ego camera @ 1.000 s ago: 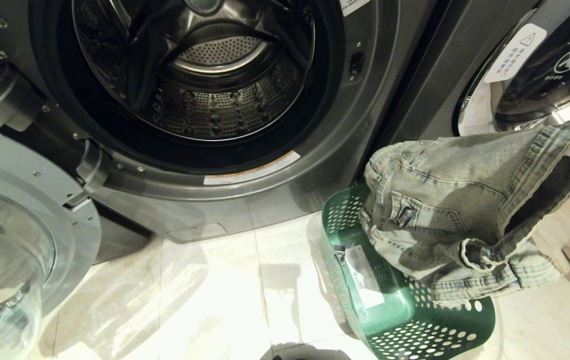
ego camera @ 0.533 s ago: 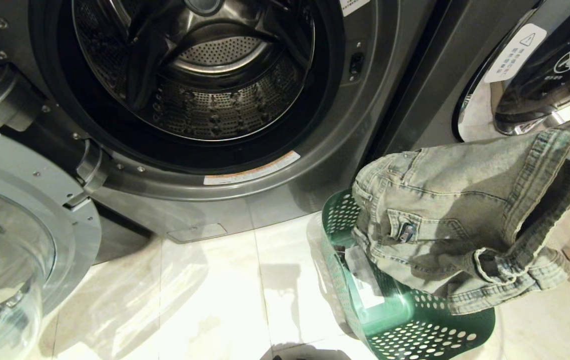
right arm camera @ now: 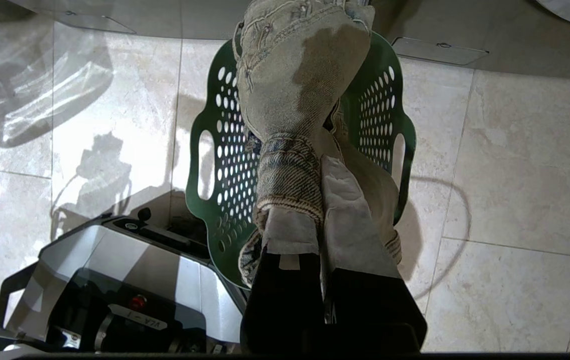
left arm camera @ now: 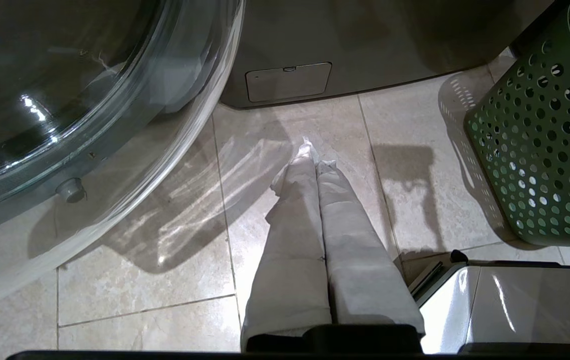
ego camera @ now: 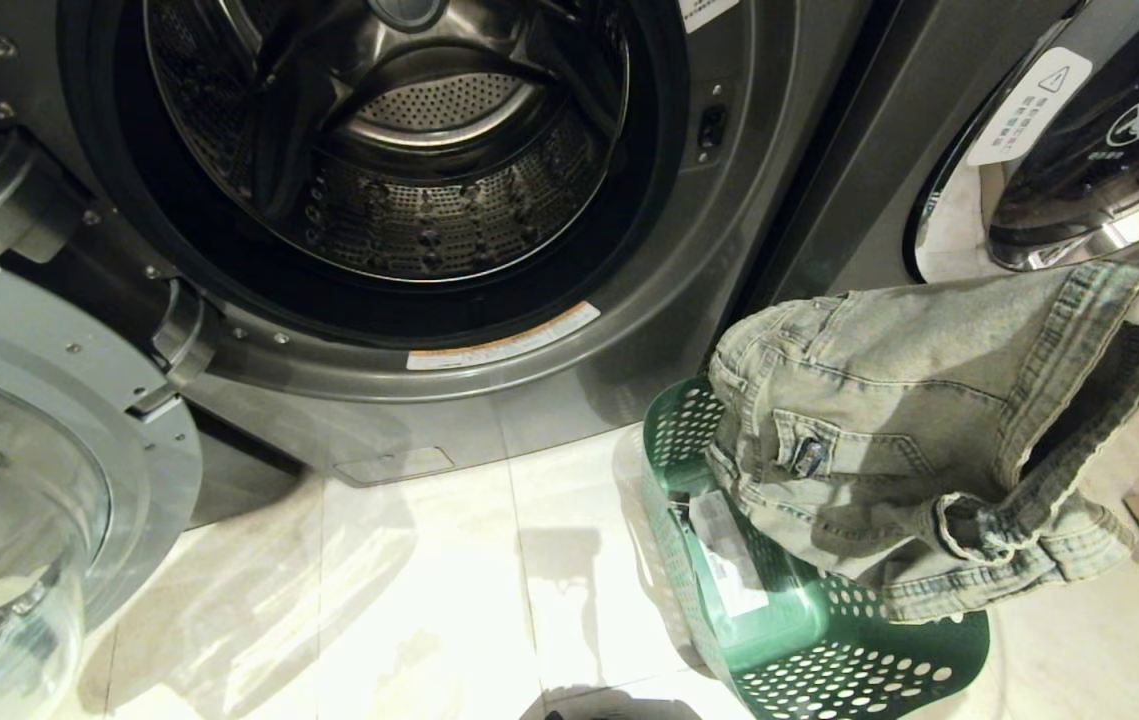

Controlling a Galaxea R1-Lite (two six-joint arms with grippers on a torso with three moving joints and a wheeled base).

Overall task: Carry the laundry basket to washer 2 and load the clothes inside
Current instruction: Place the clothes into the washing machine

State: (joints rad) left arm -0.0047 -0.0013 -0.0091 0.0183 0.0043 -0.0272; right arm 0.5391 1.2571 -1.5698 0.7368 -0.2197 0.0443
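Washer 2 (ego camera: 399,200) stands with its door swung open, drum empty, at eleven o'clock; the laundry basket (ego camera: 809,640) sits on the floor at four o'clock; above it hang the clothes (ego camera: 909,420), clamped in the right pincer (right arm camera: 321,200); left pincer (left arm camera: 315,165) idle, closed, empty. Loading is underway; next, I judge, swing leftward into the drum.

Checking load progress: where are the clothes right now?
In the head view the clothes hang at the right, held up by the right gripper above the laundry basket, right of the washer's open drum.
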